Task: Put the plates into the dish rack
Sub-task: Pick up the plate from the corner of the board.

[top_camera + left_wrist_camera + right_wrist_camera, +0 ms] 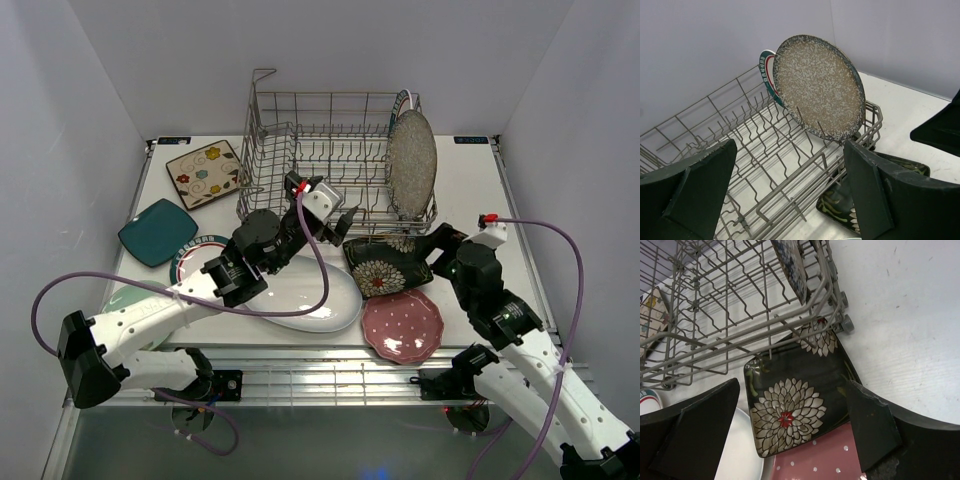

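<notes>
Top view: the speckled round plate [411, 163] stands upright at the right end of the dish rack [330, 150]. Left wrist: the left gripper [790, 145] gapes wide and empty facing the rack. Right wrist: the right gripper [792, 385] spreads wide, empty, over the black floral plate [790, 405], which lies flat just beside the rack

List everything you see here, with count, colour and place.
dish rack: one, grey wire, back centre
speckled plate: one, grey, upright, rack's right end
striped-rim plate: one, teal and red rim, upright behind it
cream floral plate: one, cream, left of rack
teal square plate: one, teal, far left
teal-rimmed plate: one, white centre, beside teal square plate
white oval plate: one, white, front centre
black floral plate: one, black, before rack's right end
pink dotted plate: one, pink, front right
table: one, white
left hand: one, black, open, at rack's front
right hand: one, black, open, over black floral plate
</notes>
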{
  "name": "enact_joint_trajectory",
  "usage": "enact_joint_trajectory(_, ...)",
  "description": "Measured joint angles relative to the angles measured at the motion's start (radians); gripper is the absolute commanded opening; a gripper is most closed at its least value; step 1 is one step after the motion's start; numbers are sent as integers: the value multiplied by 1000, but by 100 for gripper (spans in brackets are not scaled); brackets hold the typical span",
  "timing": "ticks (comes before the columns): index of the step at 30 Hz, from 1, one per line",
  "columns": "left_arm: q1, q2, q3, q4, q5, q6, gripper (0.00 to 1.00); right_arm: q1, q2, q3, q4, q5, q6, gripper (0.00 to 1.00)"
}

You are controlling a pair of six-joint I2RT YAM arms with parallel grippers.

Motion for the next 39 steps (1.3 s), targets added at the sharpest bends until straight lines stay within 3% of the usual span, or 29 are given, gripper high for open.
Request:
enact_joint_trajectory(4, 16, -5, -29, 8, -13, 8, 98, 0, -29, -50, -22, -24, 58, 100)
enact_joint_trajectory(5, 24, -5, -37, 12, -16, 10, 98, 0, -29, -57, -28, -33, 75, 92)
enact_joint_trajectory(12, 68, -5, -103, 53, -29, 16, 98, 0, -26, -109, -68, -83, 181, 82)
enact_joint_trajectory(19, 71, -10, -137, 77, 20, 16, 98, 0, -45, -191, -84, -117, 288, 81)
enact_joint_trajectory(30, 71, -23, -183, 53, 232, 64, 98, 0, -134, -262, -103, -127, 421, 74)
enact_joint_trajectory(39, 71, 40, -151, -87, 421, 123, 98, -3, -127, -273, -112, -92, 481, 71)
